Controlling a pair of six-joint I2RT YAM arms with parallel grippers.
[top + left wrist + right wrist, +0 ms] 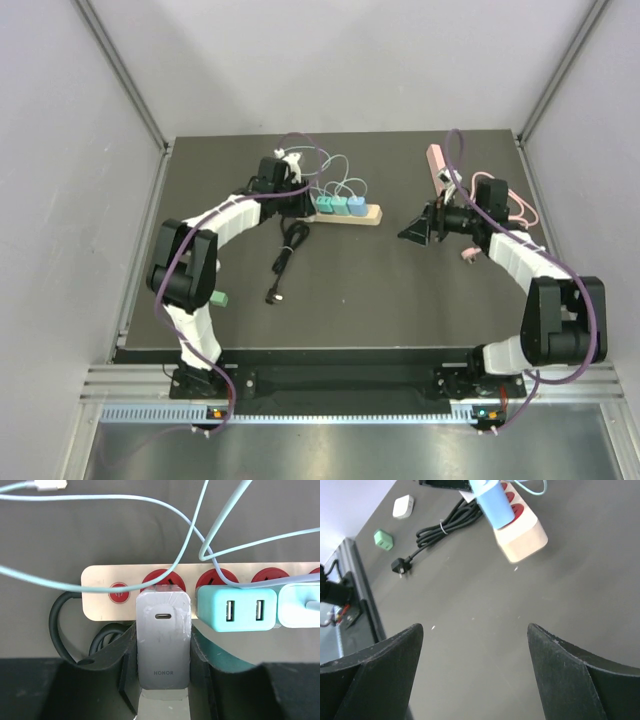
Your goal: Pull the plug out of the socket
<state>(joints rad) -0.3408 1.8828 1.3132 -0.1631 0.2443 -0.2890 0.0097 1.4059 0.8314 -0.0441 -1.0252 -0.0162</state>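
A robotics lab test cell: a matte black tabletop (400,300) is boxed in on three sides by plain pale panels (60,200) set in aluminium posts (125,75). Two cabled robot arms (225,218) are bolted to an aluminium rail (120,385) along its near edge. A power strip (350,212) lies towards its far edge.

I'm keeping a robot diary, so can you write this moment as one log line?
left gripper: shut on grey charger | grey charger: against power strip | right gripper: open, empty
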